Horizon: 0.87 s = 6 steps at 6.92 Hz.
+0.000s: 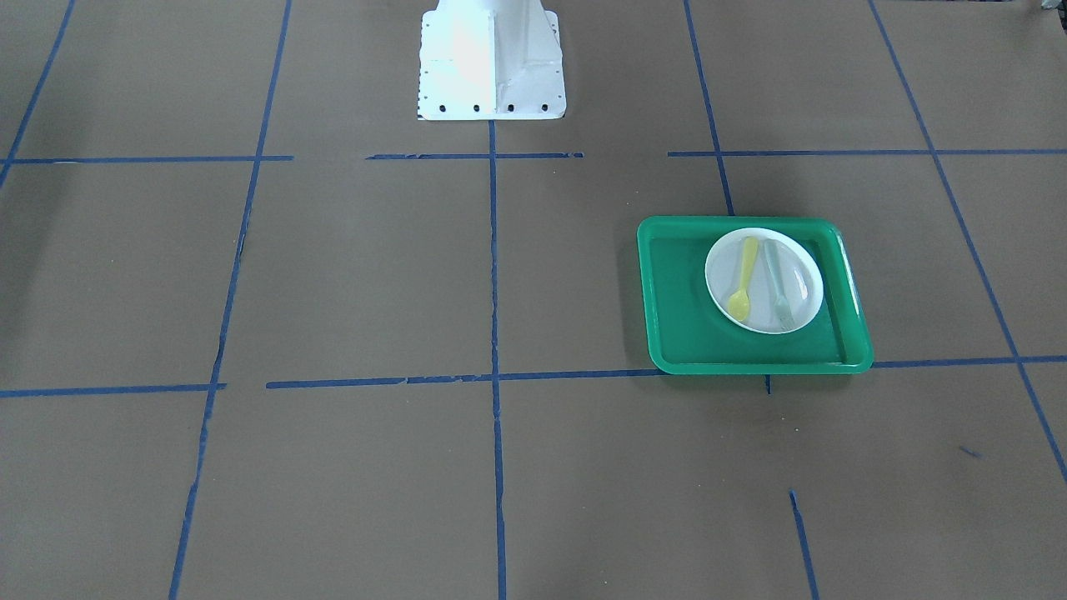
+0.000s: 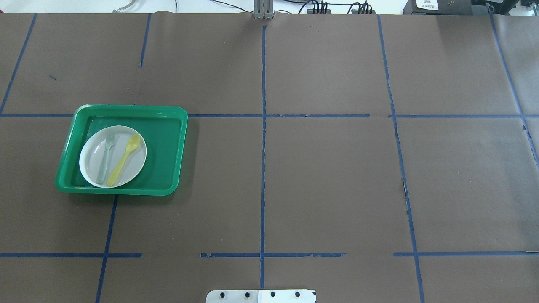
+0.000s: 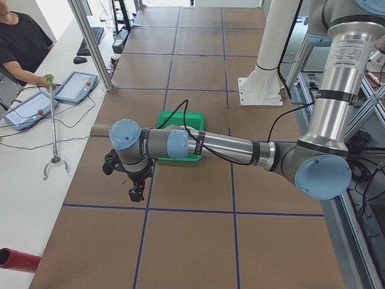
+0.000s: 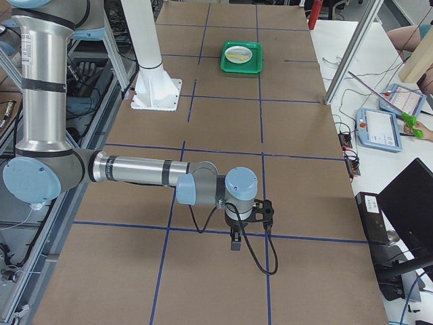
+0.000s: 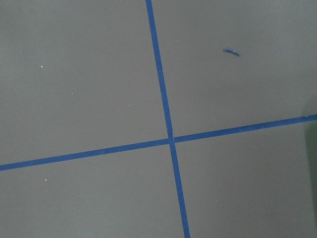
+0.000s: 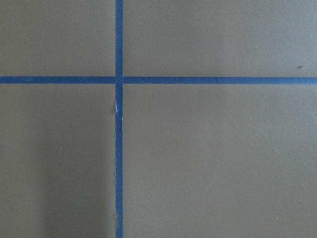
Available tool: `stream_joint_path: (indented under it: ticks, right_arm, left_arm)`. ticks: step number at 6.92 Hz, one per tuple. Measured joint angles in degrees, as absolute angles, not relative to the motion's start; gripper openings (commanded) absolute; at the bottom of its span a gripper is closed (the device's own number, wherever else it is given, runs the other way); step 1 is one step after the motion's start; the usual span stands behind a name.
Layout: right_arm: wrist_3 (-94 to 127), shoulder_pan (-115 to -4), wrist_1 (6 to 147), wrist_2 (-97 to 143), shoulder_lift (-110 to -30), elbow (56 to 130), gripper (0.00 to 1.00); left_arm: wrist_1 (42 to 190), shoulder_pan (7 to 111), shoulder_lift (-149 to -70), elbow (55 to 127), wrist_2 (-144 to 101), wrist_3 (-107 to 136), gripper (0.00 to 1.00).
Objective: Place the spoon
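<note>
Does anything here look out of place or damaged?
Nothing spilled or tipped: the spoon and fork lie side by side on the plate in the tray. Only the blue tape looks frayed in spots.

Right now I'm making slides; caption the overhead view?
Yellow spoon beside fork on white plate in green tray.

— Where is the spoon (image 2: pixel 124 159)?
— It lies flat on the white plate (image 2: pixel 135 165), just beside the fork (image 2: pixel 105 158) (small, yellow, its bowl pointing away from the robot).
</note>
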State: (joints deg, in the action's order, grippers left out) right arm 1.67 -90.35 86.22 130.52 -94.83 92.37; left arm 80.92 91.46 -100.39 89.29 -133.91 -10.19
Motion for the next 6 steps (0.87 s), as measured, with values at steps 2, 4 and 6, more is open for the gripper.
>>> stream_joint_path:
  ticks: [2, 4, 6]
  right_arm:
    - [1.7, -90.4, 86.2, 130.5, -94.8, 92.4, 1.00]
    - [1.7, -90.4, 86.2, 130.5, -94.8, 92.4, 1.00]
    - [1.7, -90.3, 86.2, 130.5, -94.8, 92.4, 1.00]
  left_arm:
    - [81.0, 91.4, -100.4, 88.3, -133.9, -9.9, 1.00]
    - [81.3, 91.3, -100.0, 87.4, -133.8, -9.7, 1.00]
    - [87.9, 91.4, -96.2, 87.3, -133.7, -9.0, 1.00]
